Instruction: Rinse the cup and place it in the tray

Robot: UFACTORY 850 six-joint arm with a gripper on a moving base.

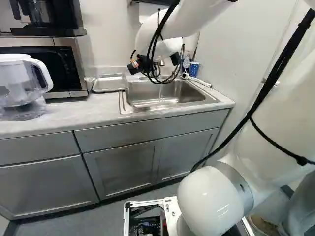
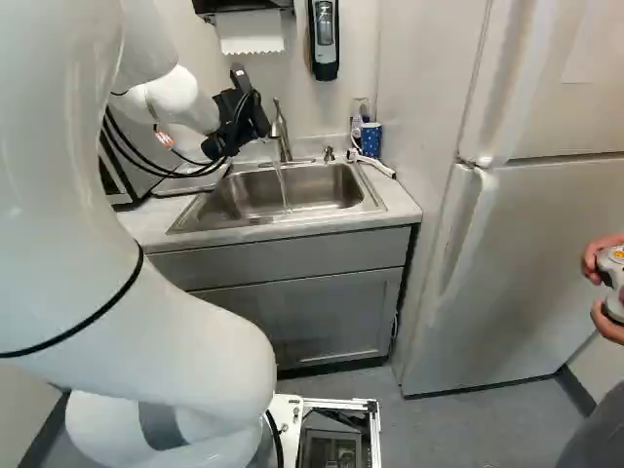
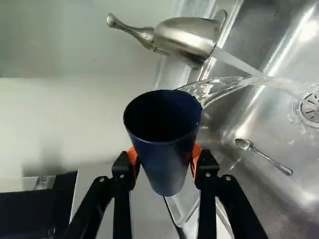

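You've got a smooth dark cup here, soft sheen down its wall, and there's satiny metal on the faucet, bright glossy metal across the sink, polished metal on the spoon! Over to the pitcher, clear shiny plastic; the table, smooth, nearly matt; the towel, matt paper; your arm, smooth and glossy.

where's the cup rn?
In the wrist view, the blue cup is gripped between both fingers of the gripper, its open rim beside the running faucet, with the spoon lying in the sink beyond.
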